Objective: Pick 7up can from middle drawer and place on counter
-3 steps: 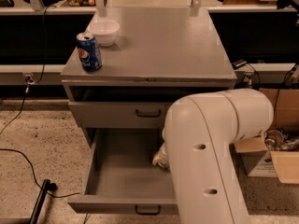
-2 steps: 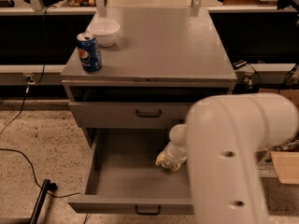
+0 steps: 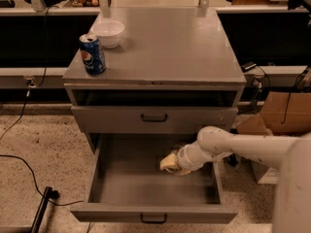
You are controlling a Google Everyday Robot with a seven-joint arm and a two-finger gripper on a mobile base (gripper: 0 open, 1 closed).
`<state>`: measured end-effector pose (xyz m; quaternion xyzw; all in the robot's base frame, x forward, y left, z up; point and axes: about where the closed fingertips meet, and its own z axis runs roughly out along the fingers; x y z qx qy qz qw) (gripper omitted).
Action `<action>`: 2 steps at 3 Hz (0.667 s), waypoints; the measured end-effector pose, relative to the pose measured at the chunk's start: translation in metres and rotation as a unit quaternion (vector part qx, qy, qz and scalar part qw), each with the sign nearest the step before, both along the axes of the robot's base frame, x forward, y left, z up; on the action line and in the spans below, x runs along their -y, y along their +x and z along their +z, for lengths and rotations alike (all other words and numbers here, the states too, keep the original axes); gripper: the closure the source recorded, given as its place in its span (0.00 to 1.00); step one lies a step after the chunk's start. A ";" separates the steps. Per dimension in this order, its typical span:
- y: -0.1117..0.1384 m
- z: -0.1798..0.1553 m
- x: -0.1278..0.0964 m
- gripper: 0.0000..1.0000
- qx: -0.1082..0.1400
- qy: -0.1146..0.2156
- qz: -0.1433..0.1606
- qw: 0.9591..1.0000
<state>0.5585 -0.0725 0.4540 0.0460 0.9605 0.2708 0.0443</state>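
Observation:
The middle drawer [image 3: 136, 183] is pulled open, showing its flat grey floor and the dark bar handle [image 3: 154, 218] on its front. My gripper [image 3: 170, 163] reaches in from the right on the white arm [image 3: 233, 149] and sits low over the drawer's right middle. The 7up can does not show plainly; a dim glint just behind the gripper may be it. The counter [image 3: 165, 47] is the broad grey cabinet top above.
A blue Pepsi can [image 3: 92, 55] and a white bowl [image 3: 107, 33] stand at the counter's left side. A closed drawer front [image 3: 154, 118] sits above the open drawer. Cardboard boxes [image 3: 284, 113] stand at the right. A black cable [image 3: 19, 164] lies on the floor at the left.
The large white arm link that covered the lower right has swung out to the right. The gripper now shows inside the drawer, higher than before.

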 end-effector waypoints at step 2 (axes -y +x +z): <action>-0.010 0.011 0.003 1.00 0.022 0.021 0.022 0.999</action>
